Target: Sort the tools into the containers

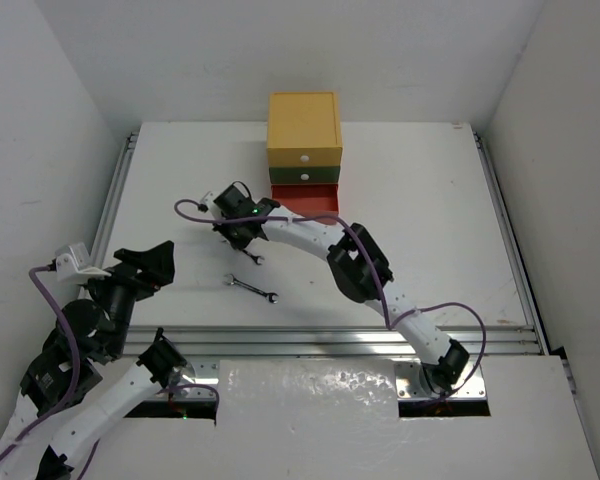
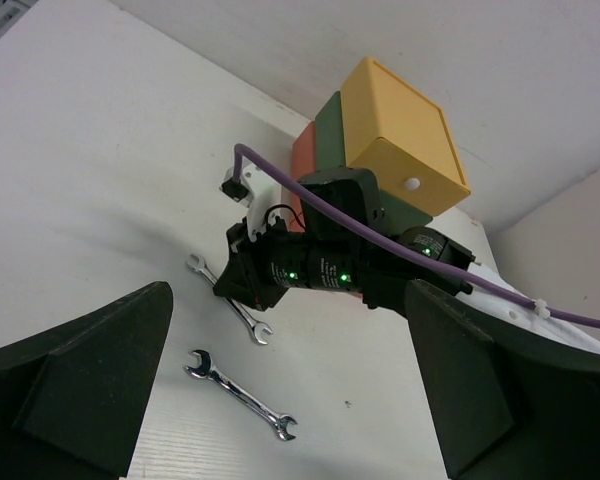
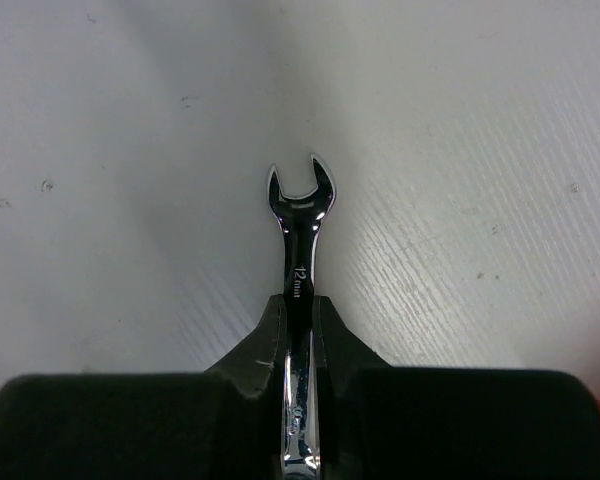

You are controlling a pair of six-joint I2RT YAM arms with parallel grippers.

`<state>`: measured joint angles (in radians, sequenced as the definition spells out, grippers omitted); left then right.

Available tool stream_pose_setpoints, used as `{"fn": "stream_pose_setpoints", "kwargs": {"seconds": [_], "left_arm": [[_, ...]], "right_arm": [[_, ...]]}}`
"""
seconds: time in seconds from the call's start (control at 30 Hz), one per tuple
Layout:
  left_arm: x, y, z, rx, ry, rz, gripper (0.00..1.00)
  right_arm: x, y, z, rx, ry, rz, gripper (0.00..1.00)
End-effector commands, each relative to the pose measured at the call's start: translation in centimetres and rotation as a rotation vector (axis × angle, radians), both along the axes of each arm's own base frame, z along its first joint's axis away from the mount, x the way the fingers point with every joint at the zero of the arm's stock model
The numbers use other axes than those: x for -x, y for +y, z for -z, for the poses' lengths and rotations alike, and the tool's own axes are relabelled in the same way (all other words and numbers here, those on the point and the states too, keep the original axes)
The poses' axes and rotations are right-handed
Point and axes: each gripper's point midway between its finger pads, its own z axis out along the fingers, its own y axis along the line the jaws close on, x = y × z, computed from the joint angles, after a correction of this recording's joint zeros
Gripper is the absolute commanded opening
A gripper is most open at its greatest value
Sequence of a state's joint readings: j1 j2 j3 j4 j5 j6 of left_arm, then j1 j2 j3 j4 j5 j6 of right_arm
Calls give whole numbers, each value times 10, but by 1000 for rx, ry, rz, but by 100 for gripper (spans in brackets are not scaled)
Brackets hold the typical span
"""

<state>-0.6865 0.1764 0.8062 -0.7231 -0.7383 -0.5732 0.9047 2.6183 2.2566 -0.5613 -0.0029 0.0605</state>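
Bright diffuse overhead light, soft faint shadows, sharp glints on the wrench (image 3: pixel 298 230)

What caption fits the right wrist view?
Right fingers pinch a wrench by its shank, open end forward, white table behind.

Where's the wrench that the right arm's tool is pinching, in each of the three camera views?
Top external: the wrench is just left of centre, under the right tool, below the red drawer in the picture.
Left wrist: centre-left, passing beneath that tool; a second wrench lies below it.
Right wrist: centre, shaft clamped, open end pointing up.
Shared landmark: the right tool, clamped on it in every view.
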Motion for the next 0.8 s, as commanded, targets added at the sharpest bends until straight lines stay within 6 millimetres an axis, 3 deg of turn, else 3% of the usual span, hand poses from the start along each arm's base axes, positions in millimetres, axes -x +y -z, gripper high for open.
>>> {"fn": "stream_pose_setpoints", "kwargs": {"seconds": [0.0, 0.07, 0.1, 0.13, 0.2, 0.3, 0.33, 0.43, 0.77], "left_arm": [[2, 2, -13, 24, -43, 2, 100], [3, 3, -14, 27, -46, -1, 100], [3, 3, -14, 30, -48, 0, 100], [3, 3, -13, 29, -47, 0, 100], [3, 3, -14, 29, -49, 0, 100], [2, 3, -13, 26, -43, -1, 100], [3, 3, -13, 27, -43, -3, 100], [2, 3, -13, 28, -41, -6, 100], [2, 2, -12, 21, -36, -1, 100]], "right_arm": [[57, -91, 85, 366, 223, 21, 0], [71, -110, 87, 408, 254, 37, 0], [70, -107, 64, 366, 236, 48, 0], [80, -117, 71, 364, 246, 53, 0], [88, -119, 46, 302, 236, 54, 0], [82, -113, 23, 233, 179, 59, 0], [75, -106, 5, 189, 139, 59, 0], [66, -104, -15, 157, 75, 63, 0], [61, -110, -43, 122, 10, 65, 0]]}}
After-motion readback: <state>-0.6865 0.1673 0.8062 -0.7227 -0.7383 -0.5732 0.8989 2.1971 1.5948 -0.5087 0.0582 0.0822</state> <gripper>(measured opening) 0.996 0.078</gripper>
